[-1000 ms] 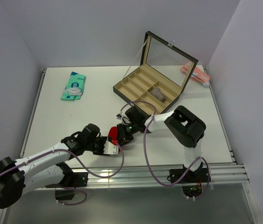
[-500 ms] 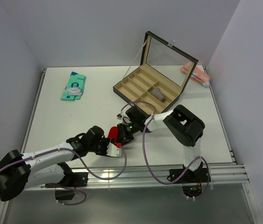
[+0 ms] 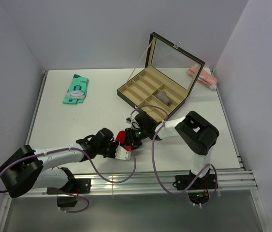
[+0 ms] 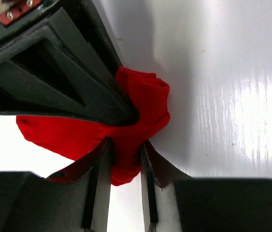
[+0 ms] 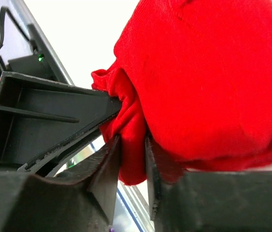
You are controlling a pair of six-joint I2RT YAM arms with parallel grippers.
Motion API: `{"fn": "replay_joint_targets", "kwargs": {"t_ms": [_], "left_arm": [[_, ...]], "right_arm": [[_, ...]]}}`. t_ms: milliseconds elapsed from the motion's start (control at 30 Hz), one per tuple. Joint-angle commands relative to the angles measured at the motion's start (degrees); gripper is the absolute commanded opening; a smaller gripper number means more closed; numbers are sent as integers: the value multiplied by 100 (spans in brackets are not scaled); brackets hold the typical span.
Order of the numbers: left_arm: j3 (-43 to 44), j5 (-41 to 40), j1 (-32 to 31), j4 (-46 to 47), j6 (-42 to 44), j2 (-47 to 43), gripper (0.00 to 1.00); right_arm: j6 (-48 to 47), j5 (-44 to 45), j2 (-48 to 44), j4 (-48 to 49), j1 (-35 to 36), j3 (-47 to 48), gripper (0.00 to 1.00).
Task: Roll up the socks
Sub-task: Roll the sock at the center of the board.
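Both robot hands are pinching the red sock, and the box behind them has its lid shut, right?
Not quite. The box has its lid open, standing up, as the top view shows. The rest holds: the left gripper and the right gripper both pinch the red sock.

The socks [image 3: 120,137] sit bunched into a crumpled bright red wad near the white table's [image 3: 78,121] front edge.

Two tools [image 4: 124,154] [image 5: 132,154], one red sock bundle [image 4: 145,104]

Teal sock [image 3: 76,89] lies upper left on the table [image 3: 63,123]. Open box [image 3: 128,89] upper centre, grey item [image 3: 164,98] in one compartment. Pink bundle [image 3: 201,76] upper right.
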Motion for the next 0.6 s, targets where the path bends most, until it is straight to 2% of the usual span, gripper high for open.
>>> {"fn": "replay_joint_targets", "kwargs": {"t_ms": [0,67,200,467,567], "left_arm": [[-87,220,-43,-741,-182,436,9],[-25,342,-43,-856,-173,515,3],[299,606,-34,-1312,-208,594,0],[1274,1520,361,-3041,28,1043,0],[1652,1846,562,-3657,230,1262,0]], "right_arm": [[31,650,-581,-84,70,-356,38],[110,921,-881,-118,62,-514,42],[224,1939,-1986,-443,44,-856,54],[540,3593,-4185,-1032,-17,-1603,62],[646,4217,-5308,-1444,-17,-1902,63]]}}
